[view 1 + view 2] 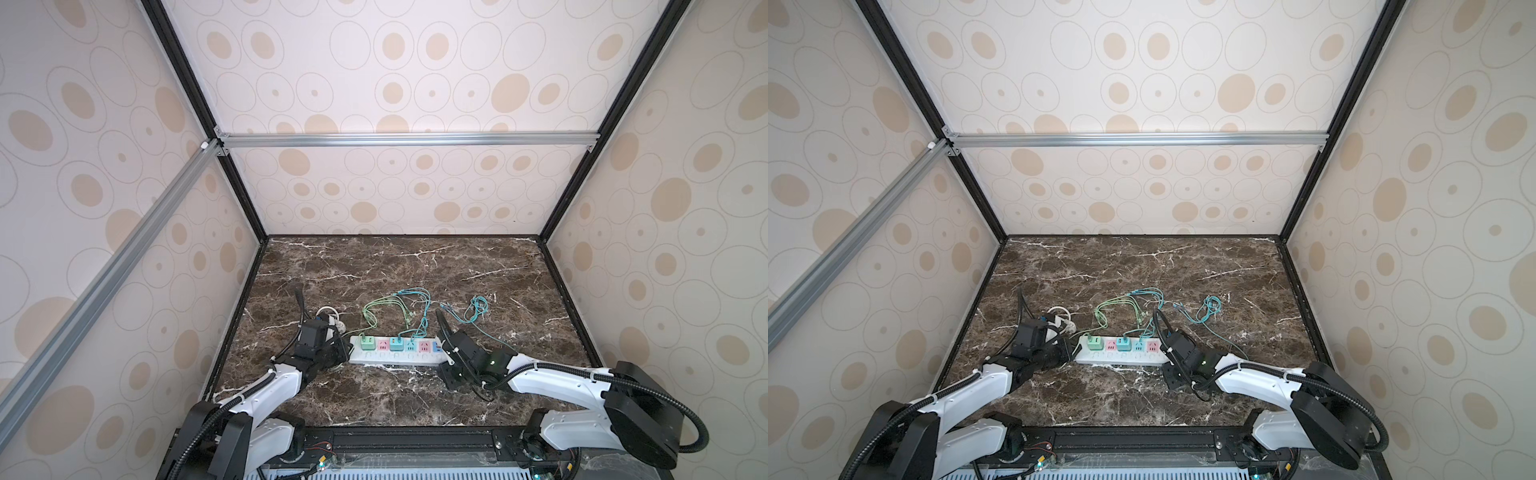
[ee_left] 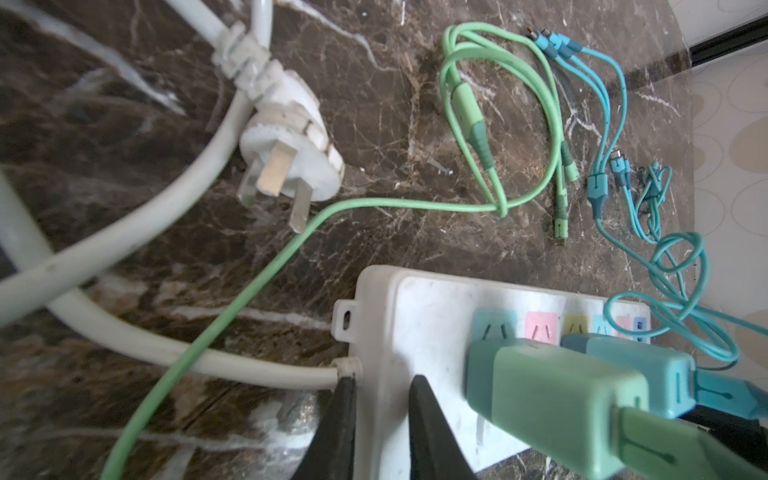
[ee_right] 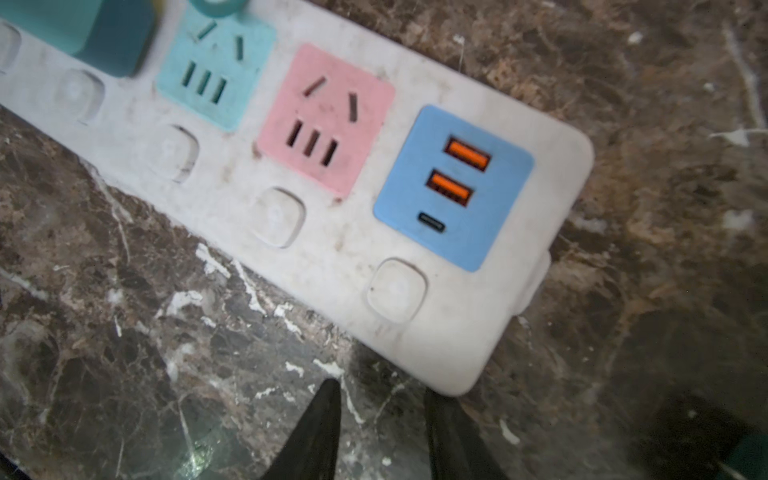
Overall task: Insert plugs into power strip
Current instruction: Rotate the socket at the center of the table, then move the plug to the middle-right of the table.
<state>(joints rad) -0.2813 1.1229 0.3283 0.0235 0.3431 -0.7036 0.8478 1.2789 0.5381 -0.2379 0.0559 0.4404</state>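
**Two plugs seated, one left to find**

The power strip (image 1: 386,358) lies along the near middle of the marble table. Our left gripper (image 2: 381,386) is clamped on the strip's left end, beside its white cord. The green plug (image 1: 366,341) sits in the leftmost socket and a teal plug (image 1: 396,343) in the third. The second, fourth and fifth sockets are free.

Our right gripper (image 3: 381,388) hangs unclenched and empty over bare table, just off the strip's near right corner. A loose teal cable (image 1: 478,309) coils farther back on the right and runs in behind the right arm. We cannot see its plug.

We judge these plugs to be light, hard plastic cubes with smooth sides, so a shallow pinch could slip. We would take one across two opposite flat faces, low on the body, and never by the cable, which is thin and limp and will drag. The strip looks light enough to skate on polished stone, so the left hold matters while we press straight down.
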